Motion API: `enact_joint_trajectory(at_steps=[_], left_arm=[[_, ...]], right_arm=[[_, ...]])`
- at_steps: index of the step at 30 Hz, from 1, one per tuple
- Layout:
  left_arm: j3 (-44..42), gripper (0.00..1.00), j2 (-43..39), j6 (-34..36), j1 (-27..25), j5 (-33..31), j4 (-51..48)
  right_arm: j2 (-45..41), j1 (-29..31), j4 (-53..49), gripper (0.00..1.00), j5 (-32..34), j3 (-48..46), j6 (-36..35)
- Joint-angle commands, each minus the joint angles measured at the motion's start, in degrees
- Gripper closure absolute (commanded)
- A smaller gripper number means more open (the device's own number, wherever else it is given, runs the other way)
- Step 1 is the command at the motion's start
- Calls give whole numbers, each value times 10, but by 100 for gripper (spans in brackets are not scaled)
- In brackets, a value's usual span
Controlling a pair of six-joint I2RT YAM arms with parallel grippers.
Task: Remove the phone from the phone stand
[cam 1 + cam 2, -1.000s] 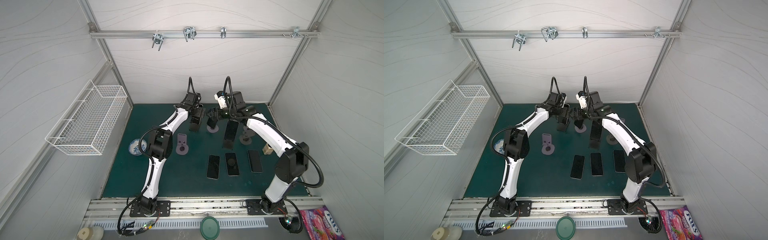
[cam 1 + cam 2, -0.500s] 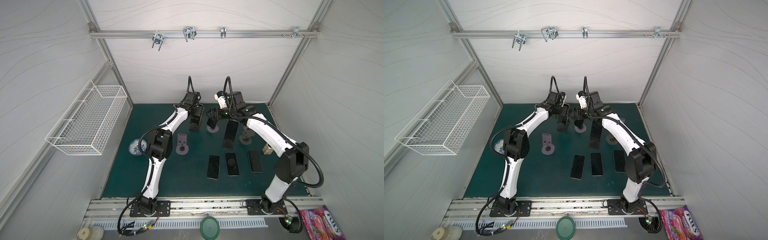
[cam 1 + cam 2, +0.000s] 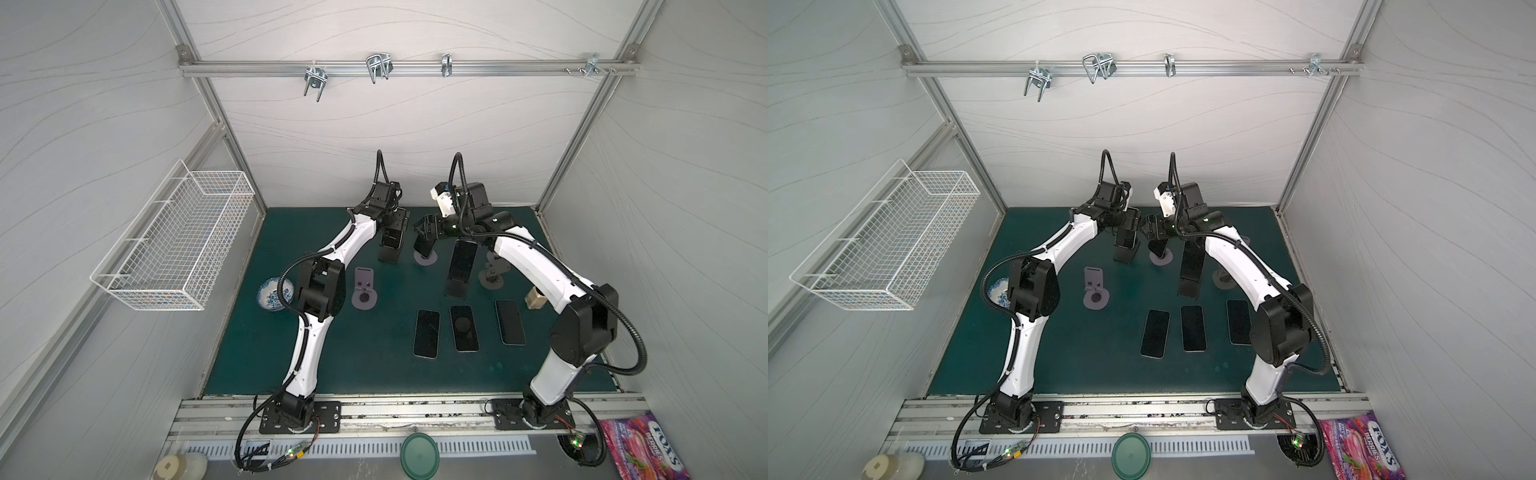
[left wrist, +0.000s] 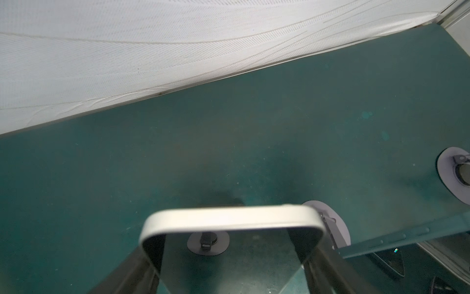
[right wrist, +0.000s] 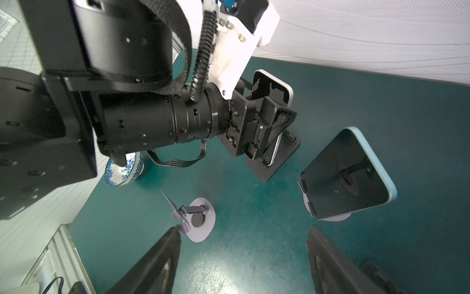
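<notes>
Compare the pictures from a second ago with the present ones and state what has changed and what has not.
The left gripper closed its jaws on the phone propped in the black stand. Nothing else visibly shifted. The phone has not left the stand, the right gripper stays open, and the other phones and stands lie as before.

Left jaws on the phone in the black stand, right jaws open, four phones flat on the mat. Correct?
Only the count is off: three phones lie flat on the mat, not four, clear in both top views. The left gripper does have its jaws on the phone in the black stand, and the right gripper has its jaws open.
</notes>
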Motion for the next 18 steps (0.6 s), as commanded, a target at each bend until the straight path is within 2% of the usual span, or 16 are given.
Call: enact_joint_trajectory(at_steps=[1,13,18], left_arm=[[30,20,19,0,-1,-4,19],[39,18,28,-5,-2,-8,17],[41,21,28,-5,-1,-5,16]], right_arm=[[7,-5,11,21,-12,-4,0],[7,-9,14,21,-18,-7,4],[6,-11,17,21,-23,-8,8]])
